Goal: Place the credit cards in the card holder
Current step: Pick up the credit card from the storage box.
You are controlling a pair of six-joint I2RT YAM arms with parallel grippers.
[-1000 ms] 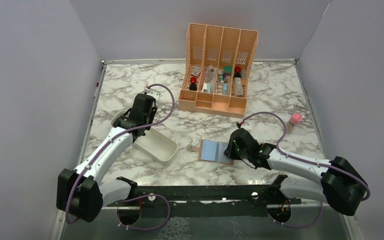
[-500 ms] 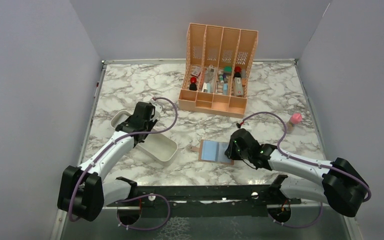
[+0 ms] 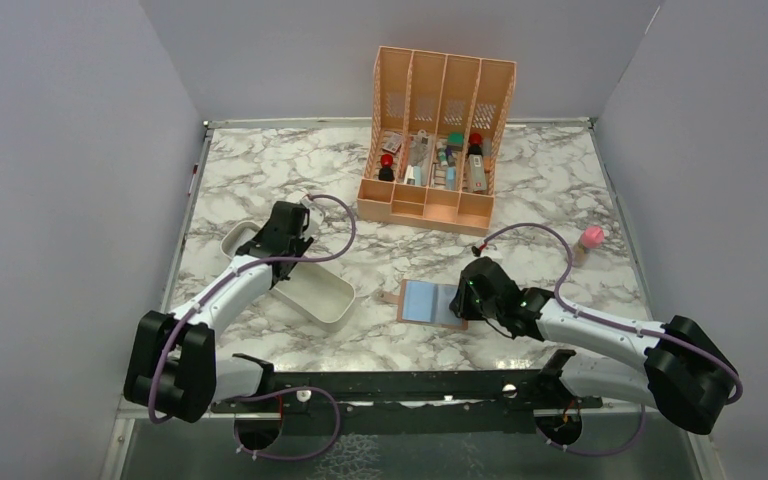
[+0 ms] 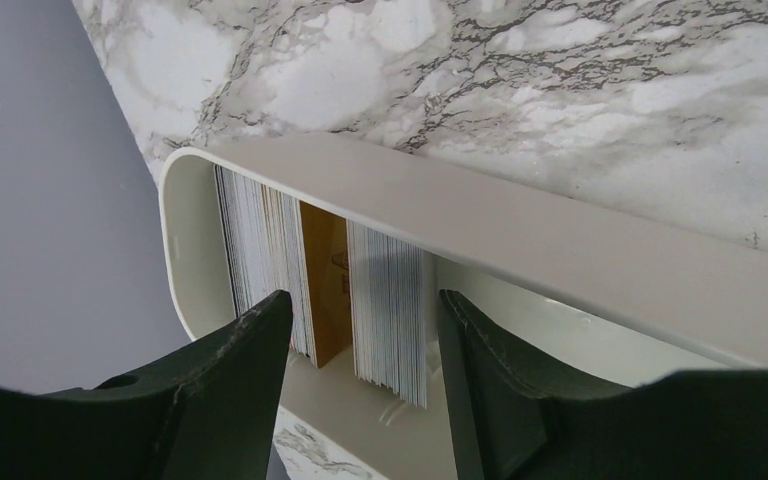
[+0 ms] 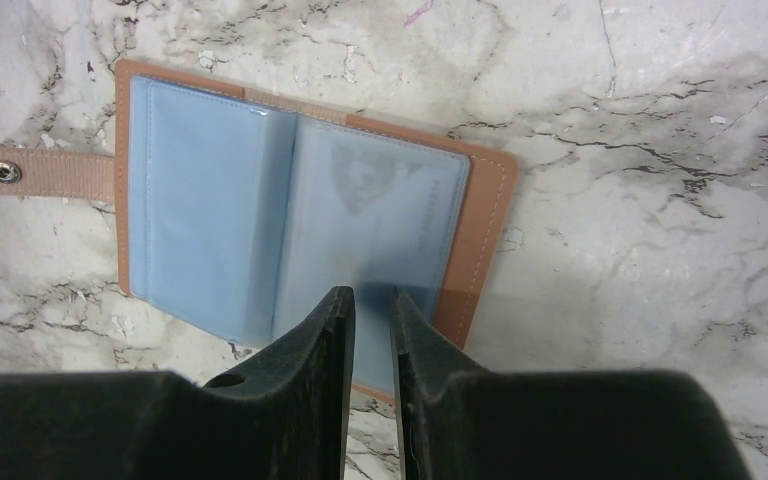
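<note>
- Top external view: we see the card holder (image 3: 430, 301) lying open and flat on the marble tabletop (image 3: 560, 180), light blue side up. It sits between a white tray (image 3: 328, 301) on its left and the right arm.
- A peach organizer (image 3: 438, 205) stands at the far side of the tabletop, well apart from the card holder, with small items in its compartments.
- Left wrist view: we see the left end effector (image 4: 358, 310) lowered over one end of the tray with its jaws spread wide. A dark finger sits on each side of a row of cards (image 4: 390, 310) standing on edge inside the tray. A tan card (image 4: 325, 270) shows in the middle of the row. Nothing is clamped.
- Right wrist view: we see the right end effector (image 5: 370, 300) at the near edge of the card holder, its jaws drawn almost together with only a narrow slit between them.
- A clear sleeve of the card holder runs into that slit; we cannot tell whether the jaws actually pinch it.
- The snap tab (image 5: 40, 172) sticks out flat on the tabletop from the left side of the card holder.
</note>
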